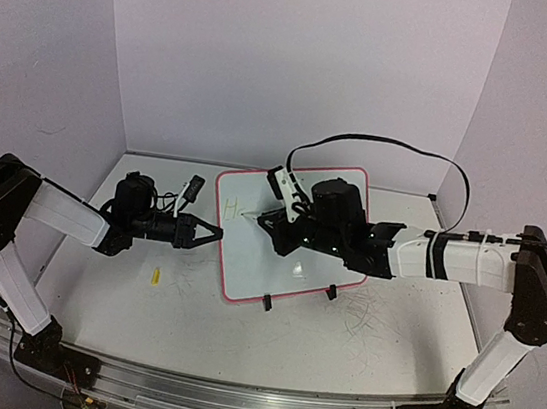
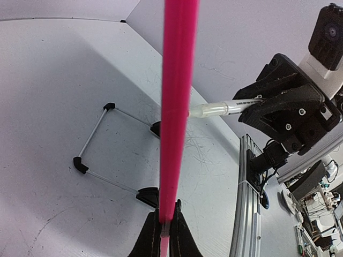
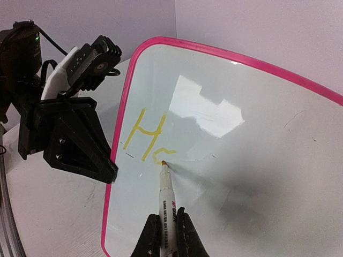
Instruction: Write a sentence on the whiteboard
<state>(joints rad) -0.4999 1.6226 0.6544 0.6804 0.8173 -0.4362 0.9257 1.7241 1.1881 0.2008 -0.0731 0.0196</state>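
1. Top external view: the whiteboard (image 1: 251, 262) stands at frame centre on the desk (image 1: 264, 350). It is propped at a tilt, with two black clip feet (image 1: 330, 293) at its lower edge.
2. From the left of that frame the left gripper (image 1: 214, 234) reaches the board's left edge, its jaws pressed together on the rim.
3. Left wrist view: the pink rim (image 2: 176, 107) runs edge-on up the frame centre, pinched between the jaws at bottom centre.
4. Over the board's upper half in the top view sits the right gripper (image 1: 269, 219). Its jaws pinch a marker (image 3: 166, 198), seen at bottom centre of the right wrist view.
5. The marker tip (image 3: 163, 163) touches the board surface at the end of the writing.
6. Only part of the sentence (image 3: 143, 136) is on the board: a yellow "H" and a short stroke of the next letter. It sits left of centre in the right wrist view, near the left rim.
7. A small yellow object (image 1: 155, 276) lies on the desk at lower left of the board, apart from it.
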